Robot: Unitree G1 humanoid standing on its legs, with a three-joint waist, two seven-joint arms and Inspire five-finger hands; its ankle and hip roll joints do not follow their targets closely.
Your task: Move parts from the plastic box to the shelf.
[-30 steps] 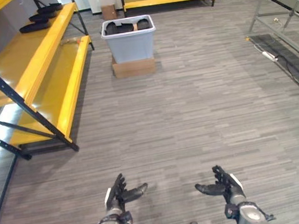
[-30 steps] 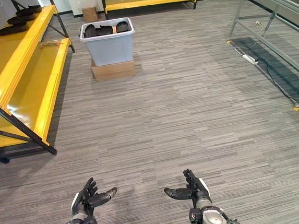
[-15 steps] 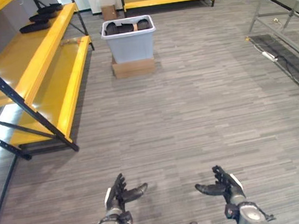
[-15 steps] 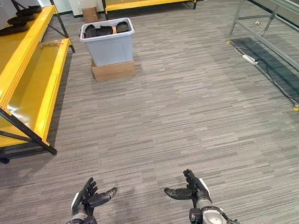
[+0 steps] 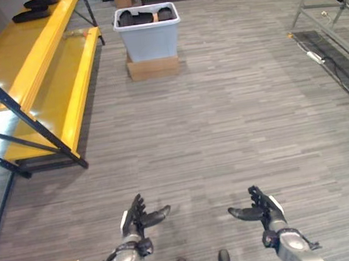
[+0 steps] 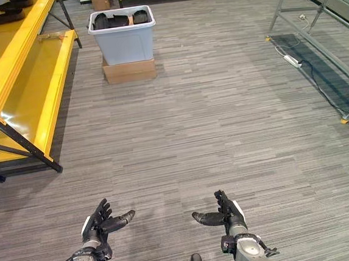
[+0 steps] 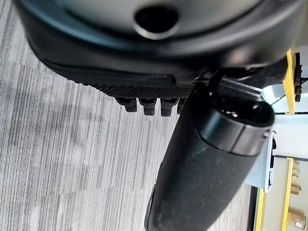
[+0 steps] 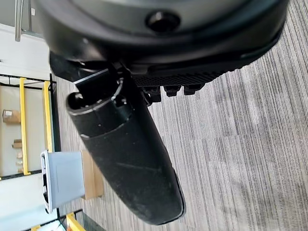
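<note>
Both hands, left hand (image 5: 134,220) and right hand (image 5: 262,209), hang empty with fingers spread, well short of the plastic box (image 5: 148,36) holding dark parts (image 5: 143,16). Approach step: walk closer, then reach in; the yellow shelf (image 5: 40,63) waits.

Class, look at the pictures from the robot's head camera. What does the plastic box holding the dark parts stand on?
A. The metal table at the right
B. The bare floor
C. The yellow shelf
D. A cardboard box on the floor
D: the plastic box, with dark parts in it, sits on top of a cardboard box on the grey floor, beside the yellow shelf, not on it.
</note>
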